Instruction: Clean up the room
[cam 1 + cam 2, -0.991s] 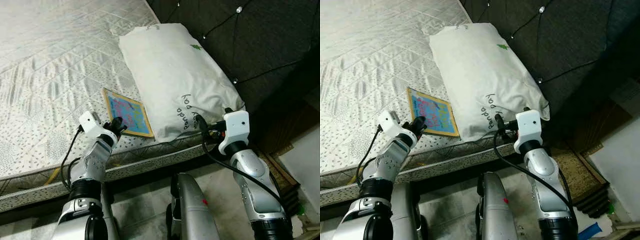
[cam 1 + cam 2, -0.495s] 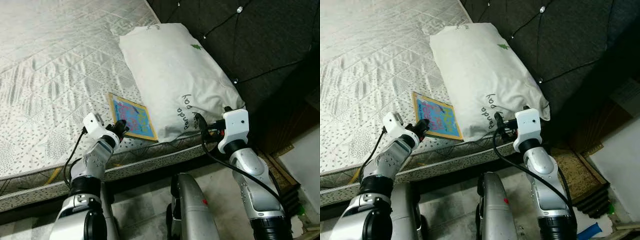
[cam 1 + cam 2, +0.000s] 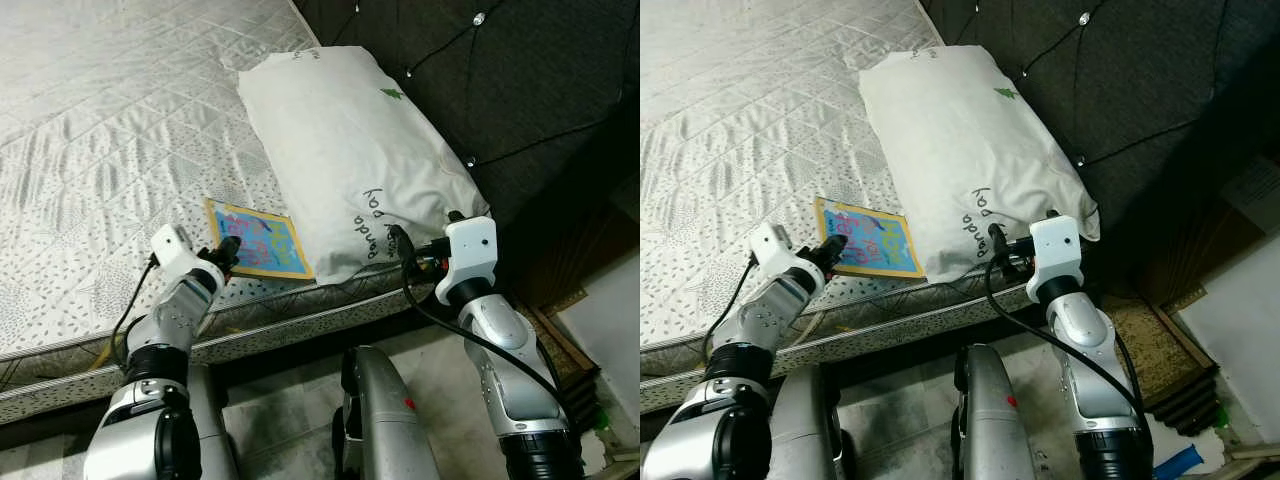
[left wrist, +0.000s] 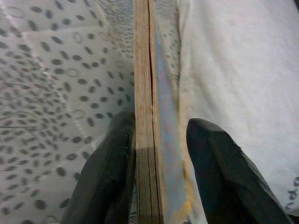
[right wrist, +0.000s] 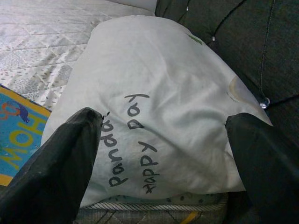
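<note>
Looking down from the head, you have a bed (image 3: 110, 130) with a quilted, speckled mattress running along its near edge, and both arms reaching up to that edge. Your left gripper (image 3: 226, 252) sits at the near corner of a flat picture board (image 3: 256, 240), blue with a yellow border, which is tilted, its left side raised off the mattress, close to the bed's edge. In the left wrist view the board (image 4: 149, 116) shows edge-on between the two black fingers (image 4: 110, 182): one finger lies against the wooden side, the other stands just off the printed face, so the fingers are narrow around the board and not fully pinched on it.

The board's far side runs right up to a large white pillow (image 3: 350, 150) with handwritten words on it; whether it slips under the pillow you cannot tell. The pillow leans toward a dark tufted headboard (image 3: 520, 80), and its lower corner reaches the bed's edge.

Your right gripper (image 5: 163, 154) is held at that pillow corner with its fingers (image 5: 56, 163) spread wide, framing the pillow without touching it.

To the left of the board the mattress lies open. Below the bed's edge you see floor (image 3: 290, 410) and the robot's own body.
</note>
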Tool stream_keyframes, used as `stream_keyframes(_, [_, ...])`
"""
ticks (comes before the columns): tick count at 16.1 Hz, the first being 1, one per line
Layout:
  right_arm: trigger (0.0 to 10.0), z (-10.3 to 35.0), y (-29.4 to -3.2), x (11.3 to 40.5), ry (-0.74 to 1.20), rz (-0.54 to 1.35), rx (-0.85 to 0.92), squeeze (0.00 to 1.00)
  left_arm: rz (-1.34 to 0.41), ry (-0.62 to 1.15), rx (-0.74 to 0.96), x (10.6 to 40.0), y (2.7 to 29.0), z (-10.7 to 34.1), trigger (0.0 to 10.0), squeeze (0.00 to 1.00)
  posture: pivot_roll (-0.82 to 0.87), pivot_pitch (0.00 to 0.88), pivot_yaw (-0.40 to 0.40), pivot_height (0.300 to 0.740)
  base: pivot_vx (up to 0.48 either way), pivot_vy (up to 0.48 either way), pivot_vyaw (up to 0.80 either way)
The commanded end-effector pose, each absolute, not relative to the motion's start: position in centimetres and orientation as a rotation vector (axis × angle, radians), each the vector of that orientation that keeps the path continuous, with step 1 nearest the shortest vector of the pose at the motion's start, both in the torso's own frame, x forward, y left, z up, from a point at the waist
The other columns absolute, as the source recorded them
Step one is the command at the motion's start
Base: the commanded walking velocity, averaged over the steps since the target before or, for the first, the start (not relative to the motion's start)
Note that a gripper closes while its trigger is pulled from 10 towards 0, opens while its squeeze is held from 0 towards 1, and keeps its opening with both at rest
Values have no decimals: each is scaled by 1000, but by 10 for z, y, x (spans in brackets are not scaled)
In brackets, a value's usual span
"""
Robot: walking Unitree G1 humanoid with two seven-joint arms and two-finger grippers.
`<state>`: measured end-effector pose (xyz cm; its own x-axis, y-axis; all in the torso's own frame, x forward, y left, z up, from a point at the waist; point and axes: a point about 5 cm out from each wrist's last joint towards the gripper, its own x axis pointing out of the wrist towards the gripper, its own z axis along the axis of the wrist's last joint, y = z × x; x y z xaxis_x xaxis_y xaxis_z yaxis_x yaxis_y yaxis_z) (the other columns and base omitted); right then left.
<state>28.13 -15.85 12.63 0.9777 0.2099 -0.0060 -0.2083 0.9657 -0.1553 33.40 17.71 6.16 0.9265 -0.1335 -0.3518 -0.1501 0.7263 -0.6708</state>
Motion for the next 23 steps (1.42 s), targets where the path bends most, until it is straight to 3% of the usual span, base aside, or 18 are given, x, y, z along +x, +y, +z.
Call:
stream_keyframes(1, [10000, 127, -161, 283, -13, 203, -168, 0, 7, 374, -742, 339, 181, 67, 10000, 1000, -164, 91, -94, 577, 0, 0, 0])
stream_keyframes(11, [10000, 124, -160, 286, -14, 207, -169, 0, 161, 417, -624, 327, 207, 51, 10000, 1000, -143, 83, -90, 577, 0, 0, 0])
stream_keyframes(15, [10000, 123, -155, 290, -22, 211, -160, 0, 245, 372, -474, 323, 217, 52, 10000, 1000, -123, 77, -82, 577, 0, 0, 0])
stream_keyframes(18, [10000, 121, -150, 293, -28, 209, -143, 0, 207, 240, -392, 313, 197, 65, 10000, 1000, -103, 69, -69, 577, 0, 0, 0])
stream_keyframes(23, [10000, 117, -138, 297, -32, 226, -96, 0, 223, 81, -205, 277, 187, 78, 10000, 1000, -47, 43, -55, 577, 0, 0, 0])
